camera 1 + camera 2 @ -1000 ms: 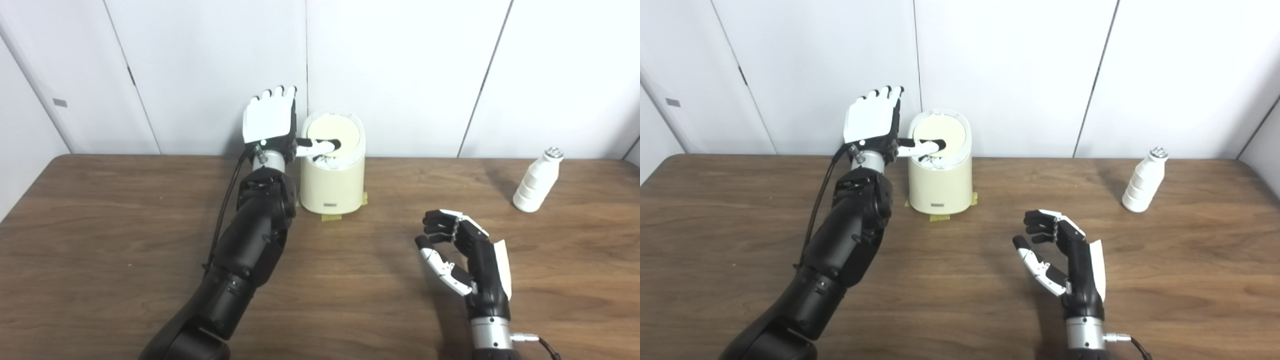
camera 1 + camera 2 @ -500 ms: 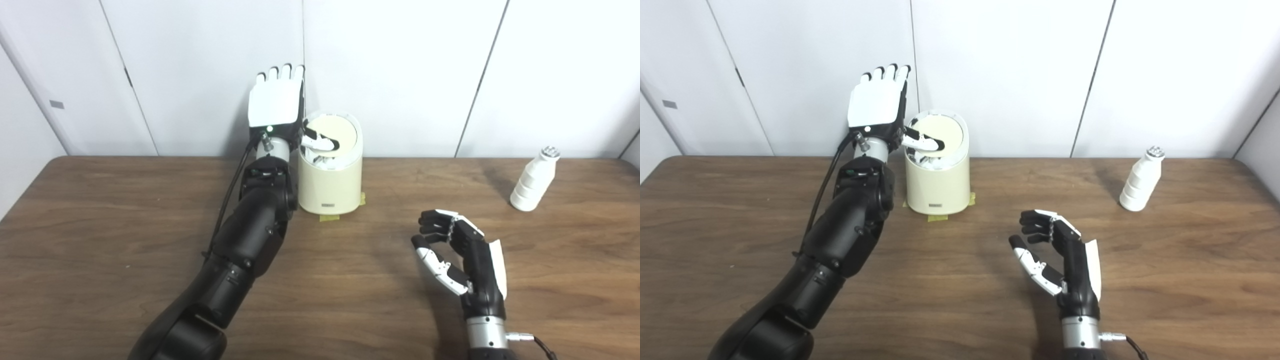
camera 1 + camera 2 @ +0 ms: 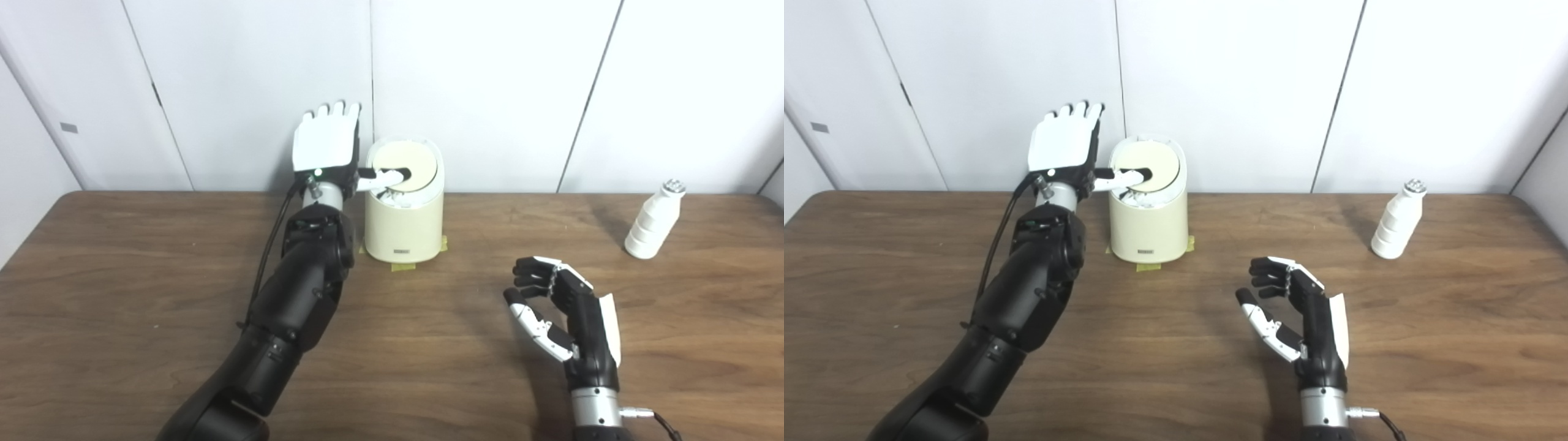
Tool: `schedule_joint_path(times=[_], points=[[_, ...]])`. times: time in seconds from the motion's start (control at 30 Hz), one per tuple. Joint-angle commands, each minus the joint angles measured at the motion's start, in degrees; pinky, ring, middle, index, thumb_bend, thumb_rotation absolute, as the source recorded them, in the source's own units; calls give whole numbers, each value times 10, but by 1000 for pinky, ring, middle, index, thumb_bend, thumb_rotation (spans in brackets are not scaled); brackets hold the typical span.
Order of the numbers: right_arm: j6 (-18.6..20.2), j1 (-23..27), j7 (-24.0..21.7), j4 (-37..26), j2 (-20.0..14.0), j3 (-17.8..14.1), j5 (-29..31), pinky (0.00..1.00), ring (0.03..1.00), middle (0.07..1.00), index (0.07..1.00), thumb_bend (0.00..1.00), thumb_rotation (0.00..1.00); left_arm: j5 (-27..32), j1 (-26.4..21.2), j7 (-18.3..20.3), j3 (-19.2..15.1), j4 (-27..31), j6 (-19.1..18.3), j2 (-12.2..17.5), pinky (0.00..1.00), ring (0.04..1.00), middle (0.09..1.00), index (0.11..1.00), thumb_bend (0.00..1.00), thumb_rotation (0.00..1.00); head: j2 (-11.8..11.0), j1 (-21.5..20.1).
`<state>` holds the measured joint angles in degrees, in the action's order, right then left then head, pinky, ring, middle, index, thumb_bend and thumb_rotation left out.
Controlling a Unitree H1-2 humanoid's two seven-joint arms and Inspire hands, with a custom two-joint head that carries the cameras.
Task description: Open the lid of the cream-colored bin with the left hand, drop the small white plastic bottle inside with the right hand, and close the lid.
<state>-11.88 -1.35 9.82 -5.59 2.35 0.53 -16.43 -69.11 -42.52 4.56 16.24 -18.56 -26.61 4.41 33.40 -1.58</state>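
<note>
The cream-colored bin (image 3: 404, 228) stands at the back of the table against the wall. Its round lid (image 3: 411, 160) is at most just cracked open, and the bin's shiny white rim shows below it. My left hand (image 3: 326, 146) is just left of the bin, open, palm flat and fingers pointing up. Its thumb (image 3: 383, 178) reaches sideways across the front of the lid. The small white plastic bottle (image 3: 654, 220) stands upright at the far right, untouched. My right hand (image 3: 560, 306) hovers at the front right, open with its fingers half curled around nothing, well short of the bottle.
Yellow tape (image 3: 404, 266) marks the spot under the bin. The white panelled wall (image 3: 490, 92) runs close behind the bin and the left hand. The brown wooden table (image 3: 122, 275) spreads wide to left and right.
The left hand rose beside the bin, then dropped back and shifted a little left, its thumb levelling across the lid. The view shifted slightly. The right hand and the bottle stayed put.
</note>
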Motion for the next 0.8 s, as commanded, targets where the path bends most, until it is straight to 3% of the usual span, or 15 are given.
schedule_joint_path(times=[0.0, 0.3, 0.47, 0.53, 0.57, 0.63, 0.77], points=[[-15, 17, 4, -6, 0, 2, -1, 529, 601, 620, 618, 261, 271, 3, -40, -20, -5, 28, -2, 4, 1000, 1000, 1000, 1000, 733, 1000, -1, -1], [-13, 19, 8, -4, 1, 2, -5, 524, 596, 617, 615, 254, 262, 85, -49, -60, -39, 74, 14, 11, 1000, 1000, 1000, 991, 654, 1000, -1, -1], [-13, 19, 6, -5, 2, 2, 3, 531, 601, 620, 617, 254, 262, 177, -24, -98, -81, 141, 61, 11, 992, 989, 959, 939, 574, 1000, -3, -3], [-15, 20, 8, -3, 2, 1, 4, 535, 602, 621, 616, 263, 262, 212, -11, -111, -96, 158, 80, 11, 944, 954, 918, 897, 507, 1000, -4, -3], [-17, 20, 9, -1, 2, 0, 2, 533, 599, 619, 615, 262, 261, 235, -2, -118, -106, 168, 96, 11, 831, 897, 887, 864, 428, 1000, -4, -3], [-16, 20, 10, -1, 1, 1, -1, 530, 596, 617, 613, 260, 249, 288, 15, -122, -124, 184, 133, 14, 702, 821, 842, 814, 323, 962, -4, -3], [-15, 22, 12, 0, 0, 1, -2, 523, 594, 617, 612, 258, 247, 444, 61, -87, -170, 224, 199, 18, 666, 740, 741, 713, 216, 812, -4, -4]])
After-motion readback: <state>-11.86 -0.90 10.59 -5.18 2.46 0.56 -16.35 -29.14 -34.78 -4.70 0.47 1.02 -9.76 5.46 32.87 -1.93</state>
